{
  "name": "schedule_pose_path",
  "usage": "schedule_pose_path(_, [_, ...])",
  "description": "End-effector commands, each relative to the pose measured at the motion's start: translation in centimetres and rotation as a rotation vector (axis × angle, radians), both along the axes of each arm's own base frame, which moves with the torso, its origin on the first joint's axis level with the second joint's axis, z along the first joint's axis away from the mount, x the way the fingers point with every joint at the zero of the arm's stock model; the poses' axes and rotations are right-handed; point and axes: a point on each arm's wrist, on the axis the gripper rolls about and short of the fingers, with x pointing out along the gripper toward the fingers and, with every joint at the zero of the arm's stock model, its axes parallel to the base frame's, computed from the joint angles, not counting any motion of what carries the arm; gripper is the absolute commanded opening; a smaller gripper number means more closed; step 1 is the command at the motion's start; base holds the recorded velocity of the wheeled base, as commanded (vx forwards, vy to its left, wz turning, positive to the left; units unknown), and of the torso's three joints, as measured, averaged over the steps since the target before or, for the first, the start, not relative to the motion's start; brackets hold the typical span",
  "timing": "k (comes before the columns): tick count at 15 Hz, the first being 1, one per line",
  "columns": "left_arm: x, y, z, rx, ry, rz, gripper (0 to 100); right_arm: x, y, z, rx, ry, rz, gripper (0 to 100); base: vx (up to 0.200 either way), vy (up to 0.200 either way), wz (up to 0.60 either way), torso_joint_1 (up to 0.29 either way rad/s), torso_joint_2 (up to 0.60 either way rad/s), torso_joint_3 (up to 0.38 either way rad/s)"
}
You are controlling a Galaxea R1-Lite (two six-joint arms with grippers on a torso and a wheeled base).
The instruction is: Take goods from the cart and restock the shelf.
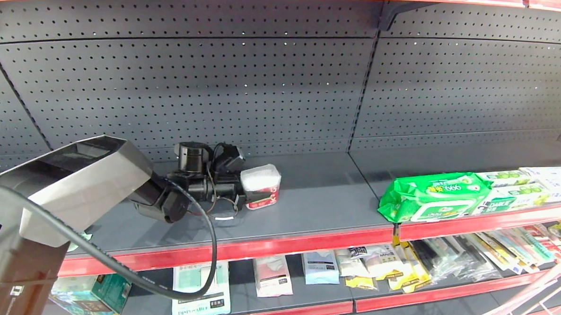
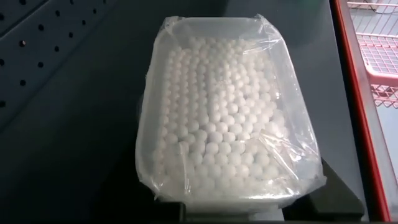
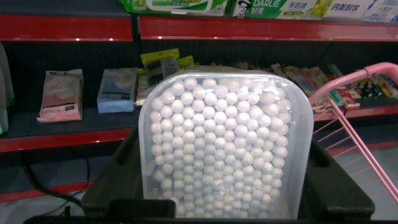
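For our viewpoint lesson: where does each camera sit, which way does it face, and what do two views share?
Head view: on the head, facing down at the shelf; left arm and left tool show.
Left wrist view: on that wrist, facing the held left swab tub, shelf beyond; its fingers show.
Right wrist view: on that wrist, facing lower shelves past the right swab tub in the right tool.
Shared: head and left wrist views both show the left swab tub.
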Motion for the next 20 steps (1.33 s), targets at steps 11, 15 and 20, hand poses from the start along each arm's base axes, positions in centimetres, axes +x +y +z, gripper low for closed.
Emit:
schedule_pose_path(11, [-6.0, 6.1, 1.0, 0.028, 0.000, -0.023, 0, 0.0, 0.0, 0.0, 0.000, 0.006, 0.003, 0, 0.000, 0.000, 0.00, 0.000, 0.00, 0.000])
schedule_pose_path(15, [-6.4, 7.9, 0.3, 0.041, -0.020, -0.033, 0, 0.0, 0.0, 0.0, 0.000, 0.004, 0.003, 0, 0.000, 0.000, 0.00, 0.000, 0.00, 0.000])
schedule_pose_path(20, [-6.4, 9.0, -0.2, 0.042, -0.031, -0.034, 0, 0.0, 0.0, 0.0, 0.000, 0.006, 0.003, 0, 0.000, 0.000, 0.00, 0.000, 0.00, 0.000])
